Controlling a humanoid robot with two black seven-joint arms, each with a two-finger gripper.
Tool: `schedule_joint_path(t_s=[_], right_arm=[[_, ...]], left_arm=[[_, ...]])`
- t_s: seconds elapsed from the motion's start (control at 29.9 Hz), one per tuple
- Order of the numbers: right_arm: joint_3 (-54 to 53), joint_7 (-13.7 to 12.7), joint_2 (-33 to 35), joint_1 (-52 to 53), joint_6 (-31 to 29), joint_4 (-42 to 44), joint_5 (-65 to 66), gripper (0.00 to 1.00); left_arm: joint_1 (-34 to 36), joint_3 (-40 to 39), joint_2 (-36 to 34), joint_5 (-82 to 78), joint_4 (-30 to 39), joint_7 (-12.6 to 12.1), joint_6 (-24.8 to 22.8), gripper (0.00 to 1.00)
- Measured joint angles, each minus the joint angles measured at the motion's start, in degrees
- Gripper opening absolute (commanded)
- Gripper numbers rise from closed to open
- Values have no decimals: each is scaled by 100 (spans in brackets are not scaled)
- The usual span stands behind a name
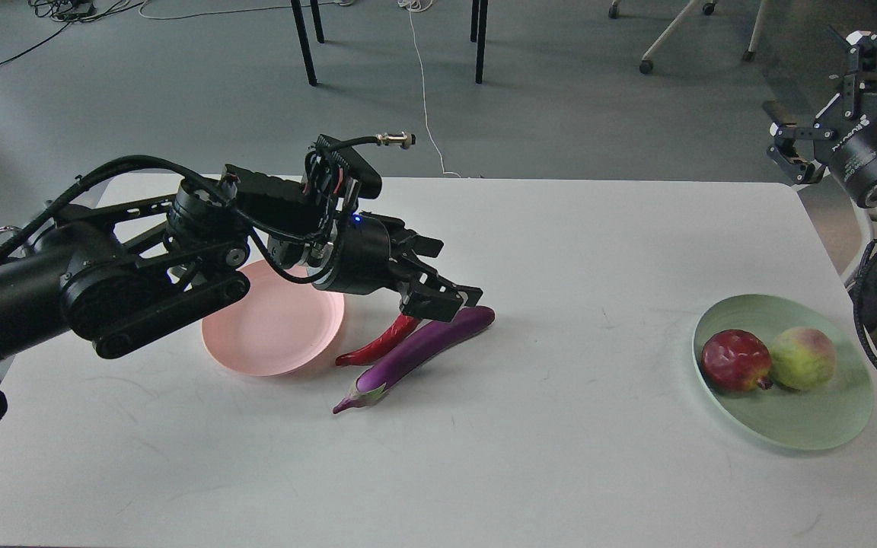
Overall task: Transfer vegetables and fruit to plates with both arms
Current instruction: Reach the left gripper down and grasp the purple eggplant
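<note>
A purple eggplant (pixel 423 346) and a red chili pepper (pixel 376 345) lie side by side on the white table, just right of the empty pale pink plate (pixel 271 344). My left arm reaches across the pink plate. My left gripper (pixel 442 275) is open right above the chili's stem end and the eggplant's far tip, hiding the chili's top. The pale green plate (pixel 811 426) at the right holds a dark red fruit (pixel 735 360) and a yellow-green fruit (pixel 802 358). My right gripper (pixel 823 95) is open, raised beyond the table's far right corner.
The table's far edge (pixel 560 180) runs behind the left gripper. Black furniture legs (pixel 303 42) and a white cable (pixel 425 91) are on the grey floor beyond. A chair base (pixel 701 34) stands at the back right.
</note>
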State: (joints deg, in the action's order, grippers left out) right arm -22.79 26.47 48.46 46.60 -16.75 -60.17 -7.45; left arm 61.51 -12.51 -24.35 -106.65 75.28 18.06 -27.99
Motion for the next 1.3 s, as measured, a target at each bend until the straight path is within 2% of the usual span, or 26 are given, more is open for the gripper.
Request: schedule_joint_path(t_s=[0.13,0.23,0.37,0.47,1.1,1.2,1.3], right_arm=[[-649,10,-164,-688,-835,323,-294,98],[-998,27,-228,-1076,-1081,401,-338,98],[-1335,97,-239,-1474,-1122,414,-345,98],[-1477,119,-240,-1743,-1124,438,-346,98],[-1566,127,-217,-1883,-1125,468,-345,98],[-1570,127,-208,-1883,-1125,463,-345,98],[-1590,127,-199,-1883,-1125,463,-345,98]], left_arm=[[26,339,248,-755,-61,-5,0,83],[-11,470,392,-990,-149,-30,0,83],[-37,637,635,-1042,-489,-258,0,82],[-51,666,708,-1041,-664,-349,0,77],[-591,673,905,-1033,-1369,-433,0,76],[-595,671,926,-1040,-1426,-435,0,63],[-601,670,929,-1042,-1436,-423,0,43]])
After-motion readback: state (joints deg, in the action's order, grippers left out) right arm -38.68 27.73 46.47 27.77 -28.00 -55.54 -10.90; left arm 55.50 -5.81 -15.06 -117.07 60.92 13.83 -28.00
